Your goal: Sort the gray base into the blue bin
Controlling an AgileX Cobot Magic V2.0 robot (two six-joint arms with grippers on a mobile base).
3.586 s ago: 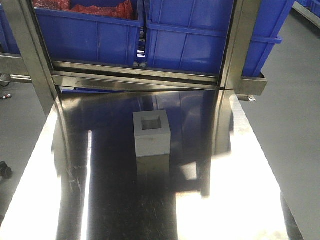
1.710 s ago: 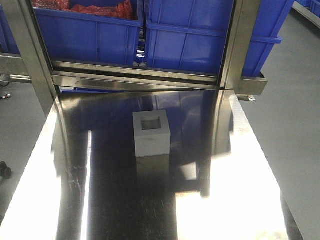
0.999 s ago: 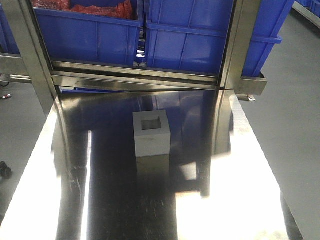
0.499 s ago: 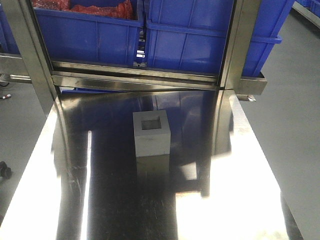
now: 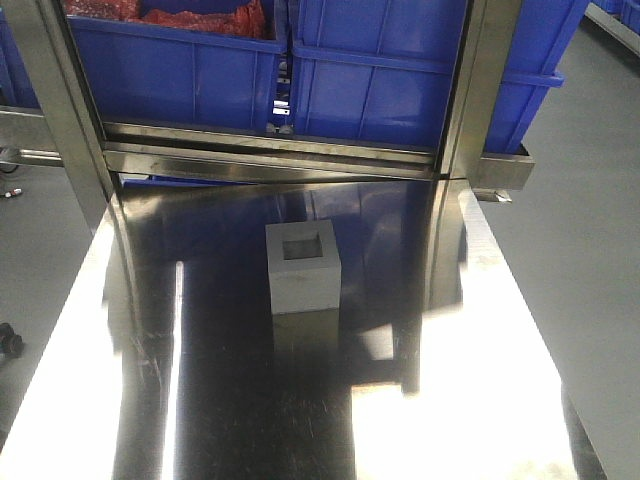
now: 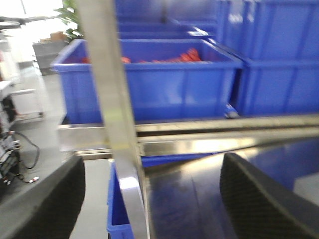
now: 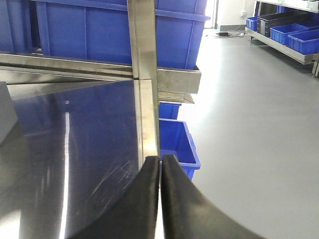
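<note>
Steel table [image 5: 200, 400] looks slick — the gray base [image 5: 303, 268] sits mid-table, recess up, short of the blue bin [image 5: 380, 95]. The left gripper [image 6: 152, 199] gapes and the right gripper [image 7: 160, 162] is pressed together, so a one-sided touch may shove it.

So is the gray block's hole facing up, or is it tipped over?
Upright. The gray base sits flat on the steel table, with its square recess on the top face.
</note>
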